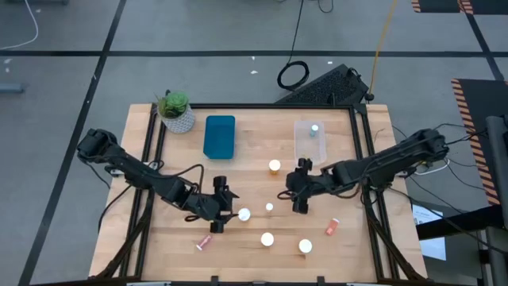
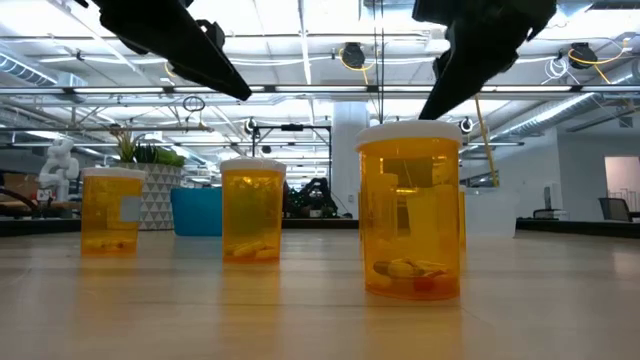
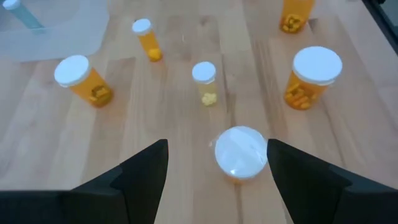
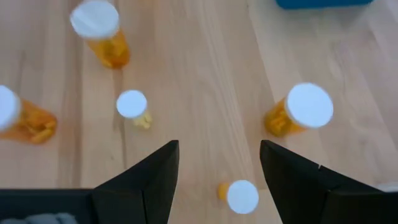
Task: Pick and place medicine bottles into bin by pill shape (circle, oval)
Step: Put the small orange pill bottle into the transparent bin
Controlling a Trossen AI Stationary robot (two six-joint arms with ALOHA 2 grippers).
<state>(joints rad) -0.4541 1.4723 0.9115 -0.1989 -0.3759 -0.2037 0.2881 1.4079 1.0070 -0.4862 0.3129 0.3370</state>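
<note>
Left gripper open over desk, a bottle below its fingers. Right gripper open, holding nothing.

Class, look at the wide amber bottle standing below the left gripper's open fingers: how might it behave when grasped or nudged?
The bottle looks nearly empty, so probably light. Its smooth round body may slip or twist between the left gripper fingers. Upright now, it would likely roll if tipped.

My fingers are black, and the bottles are amber with white caps on the light wood table. The bin is teal, another bin is clear, and the plant is green in a white patterned pot.
</note>
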